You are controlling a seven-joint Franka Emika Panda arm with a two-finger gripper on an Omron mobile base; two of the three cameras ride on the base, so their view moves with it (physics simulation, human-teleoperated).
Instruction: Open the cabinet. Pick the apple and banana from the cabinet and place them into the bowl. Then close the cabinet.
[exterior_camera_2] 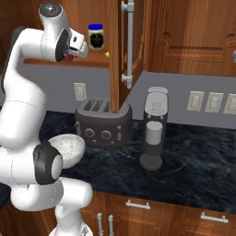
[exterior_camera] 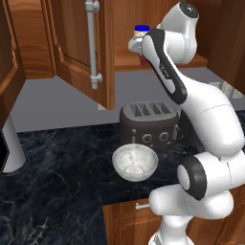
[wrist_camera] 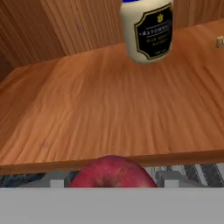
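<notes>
One apple (wrist_camera: 111,172) sits clamped in my gripper (wrist_camera: 111,177) at the cabinet (exterior_camera: 81,57) shelf edge, with the bowl (exterior_camera: 135,161) directly below, nearer me.

Left base view: from behind the arm's left, looking forward and down over the toaster (exterior_camera: 147,124) and bowl (exterior_camera: 135,162).
Right base view: from behind its right, same counter, toaster (exterior_camera_2: 102,120) central.
Hand view: close over the cabinet (wrist_camera: 109,109) shelf, apparently just off its front edge.
Shared: toaster, bowl, open cabinet.
</notes>
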